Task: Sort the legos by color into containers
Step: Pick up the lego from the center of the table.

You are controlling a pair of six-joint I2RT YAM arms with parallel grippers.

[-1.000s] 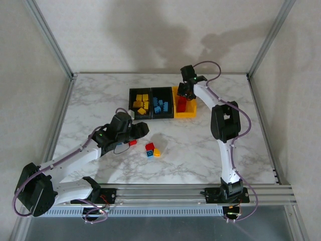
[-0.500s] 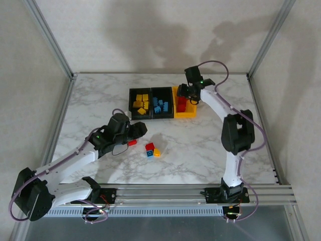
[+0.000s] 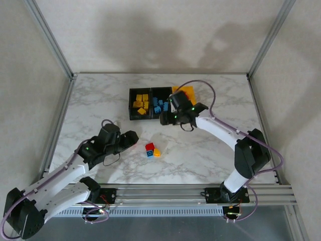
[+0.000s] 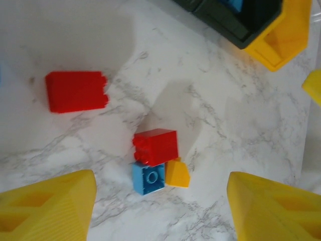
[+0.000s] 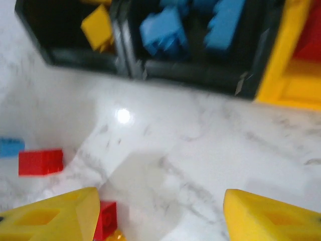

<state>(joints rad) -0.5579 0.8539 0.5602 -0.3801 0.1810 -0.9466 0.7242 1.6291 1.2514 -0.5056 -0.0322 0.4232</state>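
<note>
Three loose legos touch in a cluster mid-table: a red brick (image 3: 149,146) (image 4: 156,146), a blue one (image 3: 149,153) (image 4: 148,178) and a yellow piece (image 3: 157,152) (image 4: 178,173). A longer red brick (image 4: 76,91) (image 5: 41,162) lies apart to their left. My left gripper (image 3: 133,137) (image 4: 160,201) is open and empty, with the cluster just ahead between its fingers. My right gripper (image 3: 163,120) (image 5: 160,193) hovers open and empty in front of the containers. The left black bin (image 3: 131,104) holds yellow legos, the middle black bin (image 3: 153,100) (image 5: 190,75) holds blue ones, and the yellow bin (image 3: 187,92) (image 5: 288,65) is partly hidden by the right arm.
The bins stand in a row at the back centre of the marble table (image 3: 100,100). Metal frame posts (image 3: 50,40) rise at the back corners, and a rail (image 3: 200,193) runs along the near edge. A blue scrap (image 5: 10,147) shows at the left edge of the right wrist view.
My right arm swung from over the yellow bin to a hover in front of the bins, its jaws opening. My left arm drew back toward the near left and opened wider.
</note>
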